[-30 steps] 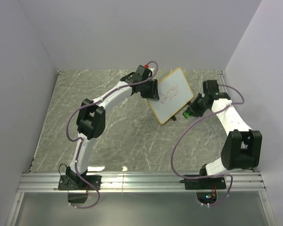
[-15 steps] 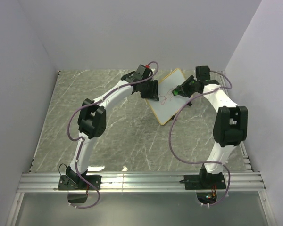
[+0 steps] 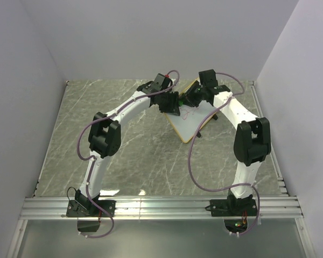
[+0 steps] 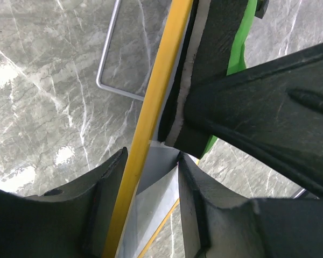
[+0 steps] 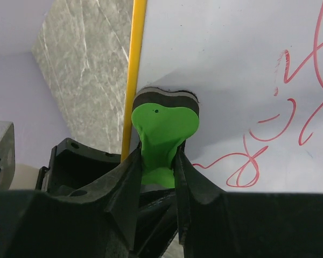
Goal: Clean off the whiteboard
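Observation:
The whiteboard (image 3: 195, 119) stands tilted on the marble table at the back centre, its tan frame (image 4: 156, 107) edge-on in the left wrist view. My left gripper (image 3: 172, 105) is shut on the board's left edge, one finger on each side (image 4: 151, 164). My right gripper (image 3: 190, 98) is shut on a green eraser (image 5: 164, 126) and presses its dark pad against the board's face (image 5: 220, 59) near the frame, close to my left gripper. Red scribbles (image 5: 269, 134) show to the eraser's right. The eraser also shows in the left wrist view (image 4: 239, 45).
The board's thin stand (image 3: 212, 115) sticks out behind it, and a wire loop of it (image 4: 109, 59) rests on the table. White walls close in the back and both sides. The right arm's cable (image 3: 196, 156) hangs over the table.
My right gripper has swept left with the eraser, from beside the board's right edge, across its face, to its upper left corner. Part of the scribbles is gone. My left gripper has held still.

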